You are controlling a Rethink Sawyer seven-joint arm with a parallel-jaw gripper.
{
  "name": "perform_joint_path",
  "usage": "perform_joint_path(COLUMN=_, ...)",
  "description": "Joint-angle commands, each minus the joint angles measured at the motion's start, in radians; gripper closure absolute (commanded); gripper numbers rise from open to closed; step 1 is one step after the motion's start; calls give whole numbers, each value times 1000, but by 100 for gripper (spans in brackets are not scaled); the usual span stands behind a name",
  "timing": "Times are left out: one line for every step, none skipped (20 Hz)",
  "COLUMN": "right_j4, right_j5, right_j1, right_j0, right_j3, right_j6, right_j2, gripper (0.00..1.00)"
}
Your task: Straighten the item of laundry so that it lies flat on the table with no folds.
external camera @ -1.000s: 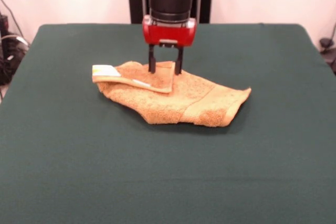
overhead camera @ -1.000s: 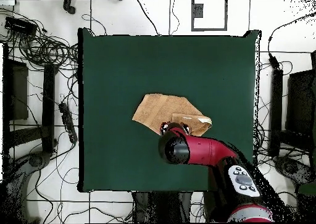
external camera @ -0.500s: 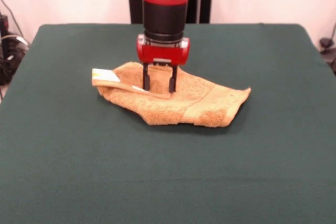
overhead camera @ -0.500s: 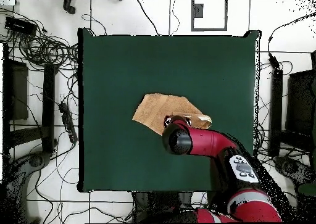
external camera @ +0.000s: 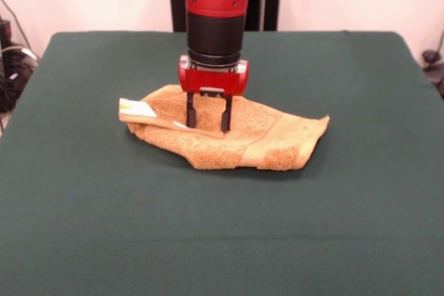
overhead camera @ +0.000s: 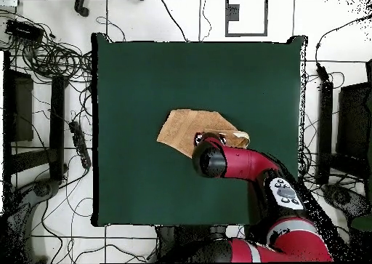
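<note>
Down and toward the camera the tool (external camera: pixel 206 129) has been coming over the last second, and now its two black fingers (external camera: pixel 189 111) are standing apart, tips pressing into the towel (external camera: pixel 229 133) with nothing clamped between them. One arm (external camera: pixel 208 5), one towel, one worktop (external camera: pixel 222 227) — that is the count. Going left to right in the front view: the white label (external camera: pixel 137 107) is sticking out at the towel's left end, on a flap that is lying folded over the layer below; next the fingers are planted just right of that flap's edge; then the orange-tan terry is spreading out to the right, with a smoother woven band (external camera: pixel 267 140) crossing it before the right end, which is tapering to a corner. The cloth is lying bunched and doubled, not flat, near the middle of the dark green worktop. From overhead, the towel (overhead camera: pixel 190 126) is showing as an uneven tan patch, with the arm (overhead camera: pixel 240 163) covering its nearer edge.
</note>
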Motion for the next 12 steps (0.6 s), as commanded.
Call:
perform_joint_path(right_j4=1, right_j5=-46, right_j1=140, right_j0=22, right_j3=-163, right_j6=86, right_j2=104, gripper=0)
perform_joint_path(right_j4=0, right_j5=-47, right_j1=139, right_j0=23, right_j3=-164, right_j6=86, right_j2=103, gripper=0)
perform_joint_path(right_j4=-2, right_j5=-47, right_j1=140, right_j0=24, right_j3=-166, right_j6=83, right_j2=103, gripper=0)
perform_joint_path(right_j4=-1, right_j5=-47, right_j1=140, right_j0=25, right_j3=-165, right_j6=85, right_j2=101, gripper=0)
perform_joint_path(right_j4=0, right_j5=-47, right_j1=139, right_j0=27, right_j3=-164, right_j6=86, right_j2=98, gripper=0)
perform_joint_path(right_j4=0, right_j5=-42, right_j1=139, right_j0=26, right_j3=-164, right_j6=85, right_j2=99, gripper=100)
perform_joint_path(right_j4=-1, right_j5=-40, right_j1=138, right_j0=27, right_j3=-165, right_j6=84, right_j2=98, gripper=100)
perform_joint_path(right_j4=-1, right_j5=-37, right_j1=138, right_j0=28, right_j3=-166, right_j6=82, right_j2=97, gripper=100)
perform_joint_path(right_j4=-1, right_j5=-35, right_j1=137, right_j0=28, right_j3=-166, right_j6=81, right_j2=96, gripper=100)
perform_joint_path(right_j4=-3, right_j5=-35, right_j1=136, right_j0=29, right_j3=-167, right_j6=81, right_j2=95, gripper=100)
perform_joint_path(right_j4=-5, right_j5=-34, right_j1=136, right_j0=28, right_j3=-166, right_j6=79, right_j2=97, gripper=100)
perform_joint_path(right_j4=-7, right_j5=-32, right_j1=135, right_j0=26, right_j3=-166, right_j6=77, right_j2=99, gripper=100)
